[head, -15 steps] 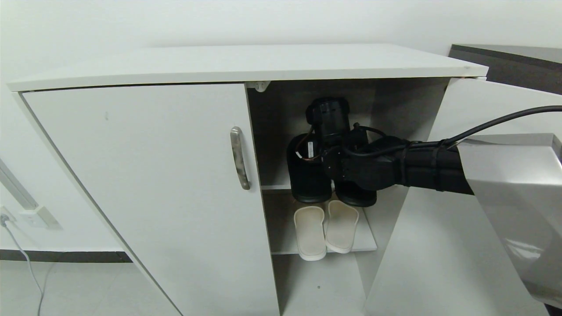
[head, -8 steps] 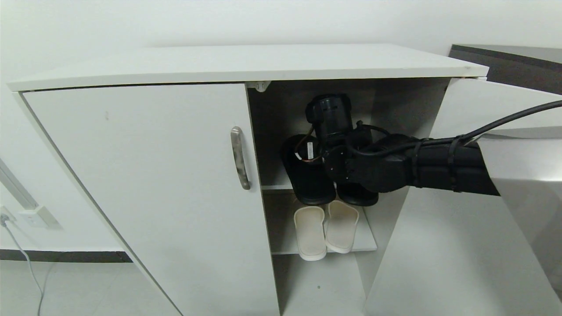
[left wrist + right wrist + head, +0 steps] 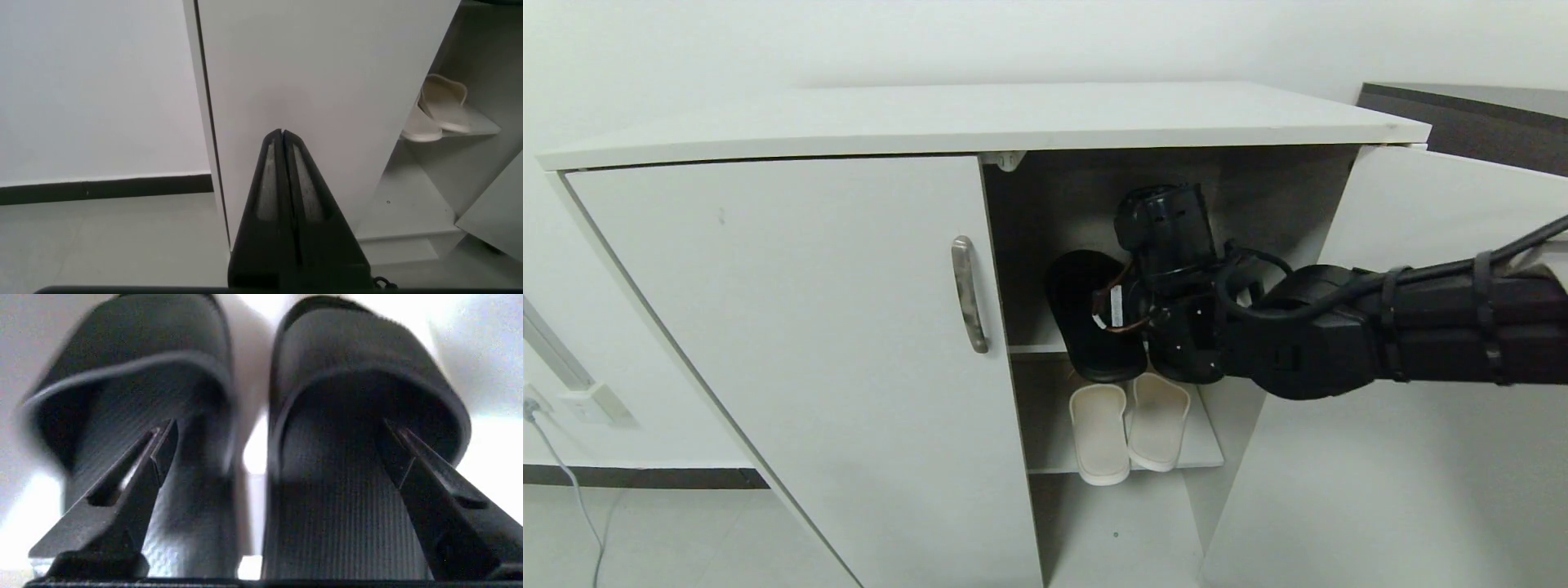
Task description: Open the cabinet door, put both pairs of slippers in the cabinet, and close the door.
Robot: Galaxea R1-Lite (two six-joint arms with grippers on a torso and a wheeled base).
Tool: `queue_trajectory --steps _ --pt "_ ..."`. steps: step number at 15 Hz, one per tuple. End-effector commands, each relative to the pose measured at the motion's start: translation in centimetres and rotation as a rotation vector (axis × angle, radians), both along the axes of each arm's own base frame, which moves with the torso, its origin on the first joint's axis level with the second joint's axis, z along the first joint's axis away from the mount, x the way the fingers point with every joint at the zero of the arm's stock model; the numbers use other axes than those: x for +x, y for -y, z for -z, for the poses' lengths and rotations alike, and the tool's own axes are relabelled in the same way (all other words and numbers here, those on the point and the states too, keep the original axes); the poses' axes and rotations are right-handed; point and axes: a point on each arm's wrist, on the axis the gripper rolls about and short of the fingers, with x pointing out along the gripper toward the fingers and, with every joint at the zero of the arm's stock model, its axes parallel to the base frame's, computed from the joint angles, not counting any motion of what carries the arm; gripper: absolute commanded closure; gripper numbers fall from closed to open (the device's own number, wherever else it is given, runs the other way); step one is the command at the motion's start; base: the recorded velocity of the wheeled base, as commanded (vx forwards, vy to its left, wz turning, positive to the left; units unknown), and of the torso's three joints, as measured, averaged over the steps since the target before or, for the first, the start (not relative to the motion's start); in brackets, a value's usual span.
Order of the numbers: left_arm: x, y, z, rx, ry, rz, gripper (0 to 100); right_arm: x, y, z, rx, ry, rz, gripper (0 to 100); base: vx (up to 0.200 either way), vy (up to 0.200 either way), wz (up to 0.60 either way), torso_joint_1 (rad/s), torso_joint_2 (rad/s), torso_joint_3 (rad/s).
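- The black slippers sit side by side on the upper shelf of the cabinet. They are matte with ribbed footbeds and rounded straps, and their heels jut past the shelf's front edge.
- The white slippers lie paired on the lower shelf, smooth and oval.
- My right gripper is spread wide, with one finger at each black slipper's mouth. I cannot tell whether they touch.
- My left gripper is pressed together, facing the flat, closed left door, which has a metal bar handle.
- The right door stands swung open, with my right arm just beside its inner face.
- I see open room beneath the lower shelf.
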Motion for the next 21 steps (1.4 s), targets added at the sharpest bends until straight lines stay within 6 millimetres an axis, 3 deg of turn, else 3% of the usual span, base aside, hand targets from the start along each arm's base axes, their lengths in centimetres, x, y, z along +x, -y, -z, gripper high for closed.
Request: queue_trajectory --steps 1,4,8,9,21 --pt "0.0 0.0 0.0 0.000 0.000 0.000 100 -4.7 1.3 -1.1 0.056 0.026 -0.106 0 0.000 0.000 0.00 0.000 0.00 0.000" --pt "0.0 0.0 0.0 0.000 0.000 0.000 100 -8.5 2.6 0.2 0.110 0.060 -0.271 0 0.000 0.000 0.00 0.000 0.00 0.000" --pt "0.0 0.0 0.0 0.002 0.000 0.002 100 -10.0 3.6 2.2 0.134 0.108 -0.366 0 0.000 0.000 0.00 0.000 0.00 0.000" --pt "0.0 0.0 0.0 0.002 0.000 0.002 100 -10.3 3.7 2.4 0.141 0.112 -0.384 100 0.000 0.000 0.00 0.000 0.00 0.000" --pt "0.0 0.0 0.0 0.002 0.000 0.002 100 -9.6 2.7 5.6 0.048 0.049 -0.401 100 -0.017 0.000 0.00 0.000 0.00 0.000"
